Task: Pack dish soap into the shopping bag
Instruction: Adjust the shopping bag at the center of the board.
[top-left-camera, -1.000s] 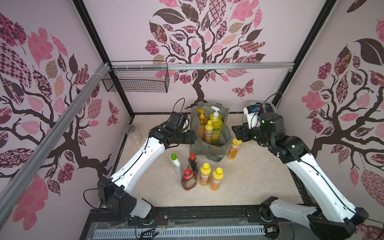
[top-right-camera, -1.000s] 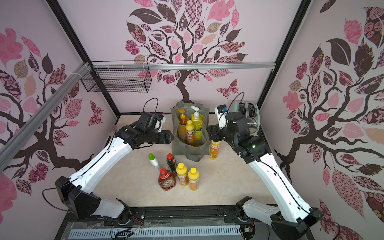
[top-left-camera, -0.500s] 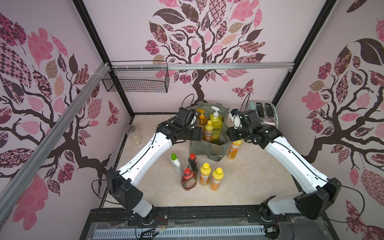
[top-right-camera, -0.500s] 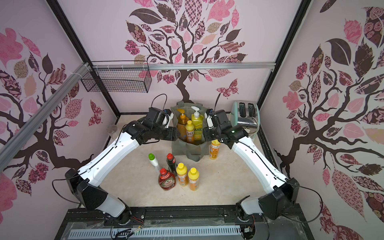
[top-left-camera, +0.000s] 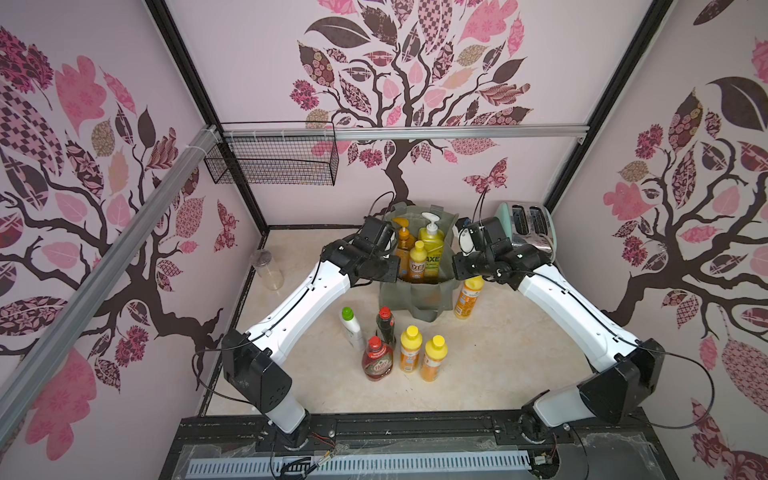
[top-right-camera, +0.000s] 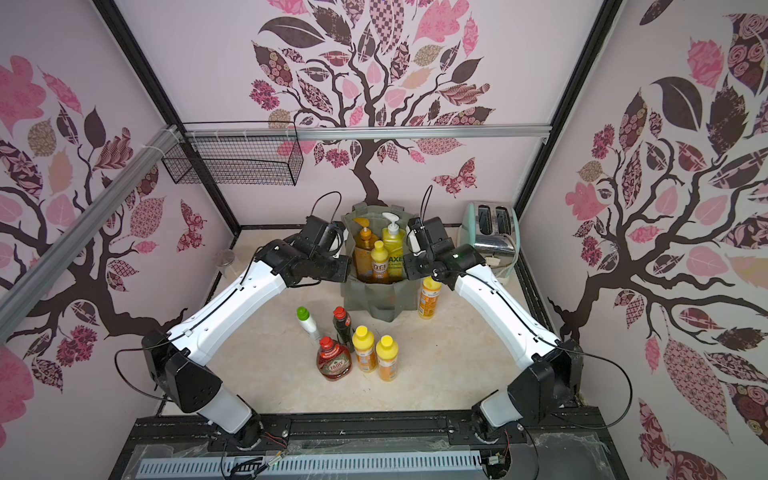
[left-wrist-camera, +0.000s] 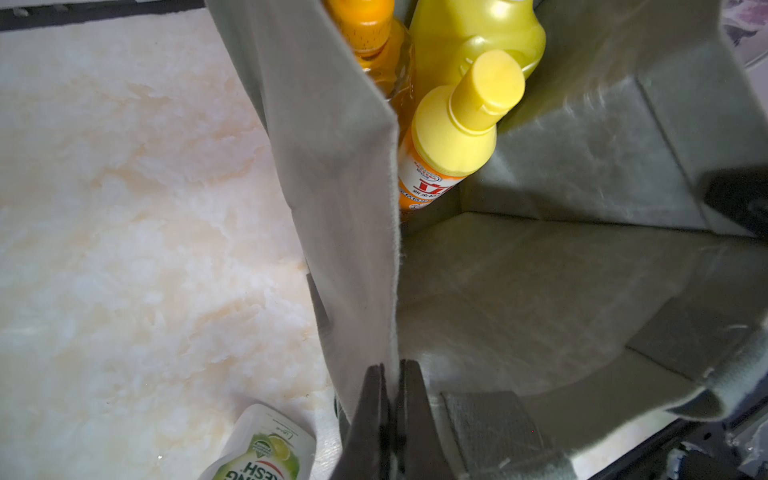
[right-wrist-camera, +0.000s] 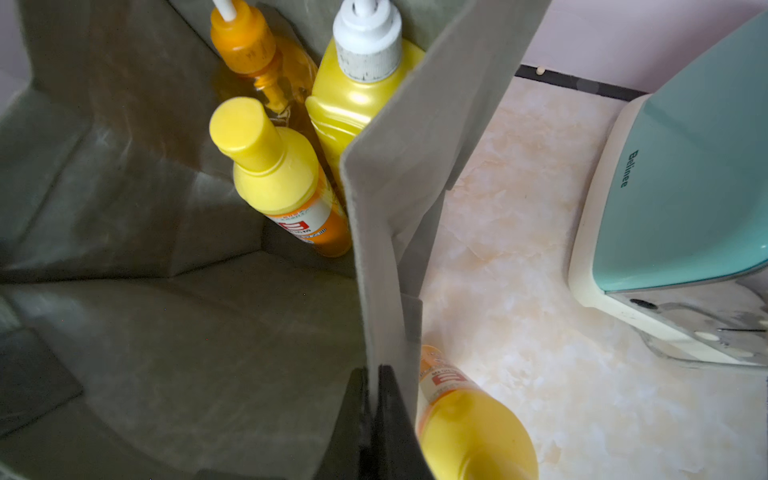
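While the shopping bag (top-left-camera: 415, 297) stands upright and open-mouthed at the back of the pale, marbled tabletop (top-left-camera: 498, 365), each gripper is clamped on one of its side walls. The bag is a boxy tote of matte grey-green woven fabric, its long axis vertical, with soft raw rims and a creased floor. In the wrist views, the dark fingers of the left gripper (left-wrist-camera: 392, 370) are pressed together on the thin rim of the bag's left wall, and the right gripper (right-wrist-camera: 373, 374) pinches the rim of the right wall in the same way.

Against the bag's far wall stand the translucent orange pump bottle (top-left-camera: 402, 247) and the glossy yellow AXE pump bottle (top-left-camera: 432, 253), pump heads up. Just in front of them, also inside, is a small orange bottle (top-left-camera: 417, 266), its smooth yellow cap pointing up. A second small orange bottle (top-left-camera: 467, 297) stands on the tabletop just beside the right wall.

Near the bag's front stand the curvy red Fairy bottle (top-left-camera: 378, 361), two more small orange bottles (top-left-camera: 409, 351) (top-left-camera: 432, 359), the white green-capped bottle (top-left-camera: 353, 332) and the slim dark red-capped bottle (top-left-camera: 385, 328), all caps up.
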